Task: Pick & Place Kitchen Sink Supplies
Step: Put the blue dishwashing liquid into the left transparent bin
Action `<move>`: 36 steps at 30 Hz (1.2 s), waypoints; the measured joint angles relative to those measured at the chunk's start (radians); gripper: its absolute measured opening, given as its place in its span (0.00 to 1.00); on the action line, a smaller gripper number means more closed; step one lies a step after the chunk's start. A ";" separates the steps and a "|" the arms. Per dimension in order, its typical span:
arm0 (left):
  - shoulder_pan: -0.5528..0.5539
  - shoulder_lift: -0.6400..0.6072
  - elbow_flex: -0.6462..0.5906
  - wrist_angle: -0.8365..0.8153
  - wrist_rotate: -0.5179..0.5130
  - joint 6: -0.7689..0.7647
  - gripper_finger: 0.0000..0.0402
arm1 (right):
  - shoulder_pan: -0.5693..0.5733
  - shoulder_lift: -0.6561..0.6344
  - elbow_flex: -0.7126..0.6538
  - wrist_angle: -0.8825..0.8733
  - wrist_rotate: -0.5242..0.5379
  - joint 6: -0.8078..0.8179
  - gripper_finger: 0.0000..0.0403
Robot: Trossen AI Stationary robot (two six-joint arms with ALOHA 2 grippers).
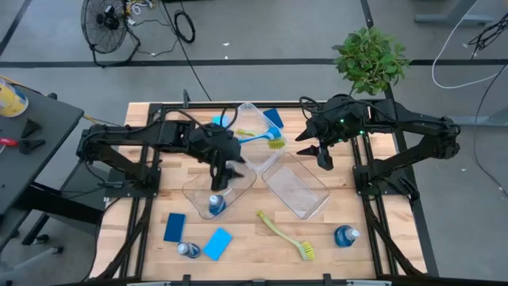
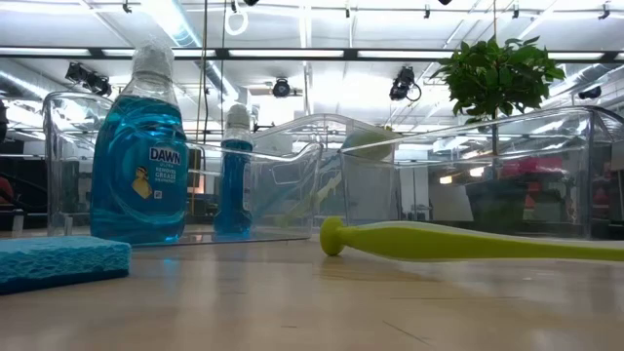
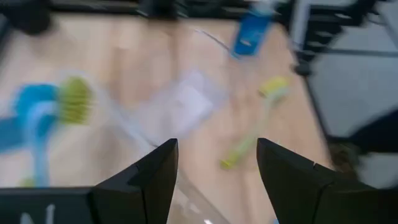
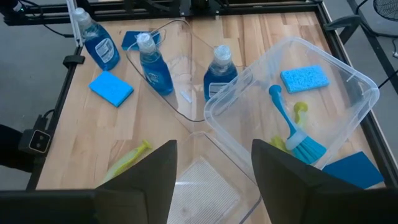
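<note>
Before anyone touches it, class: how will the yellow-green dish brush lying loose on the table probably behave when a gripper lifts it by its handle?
The dish brush looks like thin moulded plastic, so probably light and fairly stiff. Its bristle head sits at one end, so gripped far along the long handle it may droop or swing. The handle looks smooth and narrow, so it could slip or twist between the fingers.

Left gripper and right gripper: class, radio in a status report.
Left gripper open, empty, above bottle in bin. Right gripper open, empty. Yellow-green brush loose on table.

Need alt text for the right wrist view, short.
Open right pincer hovers over an empty clear bin; a second clear bin holds a blue brush and a yellow-green one. Three blue soap bottles stand beyond.
</note>
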State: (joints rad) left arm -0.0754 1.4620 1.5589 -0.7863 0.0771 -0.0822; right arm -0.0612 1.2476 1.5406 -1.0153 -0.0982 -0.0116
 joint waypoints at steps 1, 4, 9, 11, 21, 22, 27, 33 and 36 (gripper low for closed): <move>-0.010 0.000 0.000 -0.012 0.025 -0.011 0.55 | 0.000 0.000 0.000 0.000 0.000 0.000 0.52; -0.049 0.000 0.000 -0.035 0.088 -0.026 0.55 | 0.000 0.000 0.000 0.000 0.000 -0.003 0.52; -0.129 0.000 0.000 -0.066 0.141 -0.067 0.55 | 0.000 0.000 0.000 0.000 0.000 -0.004 0.52; -0.163 0.000 0.000 -0.081 0.165 -0.104 0.55 | 0.000 0.000 0.000 0.000 0.000 0.001 0.52; -0.383 0.000 0.000 -0.146 0.216 -0.339 0.55 | 0.000 0.000 0.000 0.003 0.000 0.003 0.52; -0.404 0.000 0.000 -0.155 0.215 -0.358 0.55 | 0.000 0.000 0.000 0.003 0.000 0.003 0.52; -0.508 0.000 0.000 -0.189 0.212 -0.459 0.55 | 0.000 0.000 0.000 0.003 0.000 0.003 0.52; -0.617 0.001 0.000 -0.242 0.191 -0.484 0.55 | 0.000 0.000 0.000 0.004 0.000 0.003 0.52; -0.654 0.005 0.000 -0.277 0.139 -0.484 0.55 | 0.000 0.000 0.000 0.004 0.000 0.003 0.52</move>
State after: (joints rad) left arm -0.7293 1.4670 1.5589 -1.0635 0.2165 -0.5667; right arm -0.0612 1.2476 1.5406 -1.0111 -0.0978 -0.0090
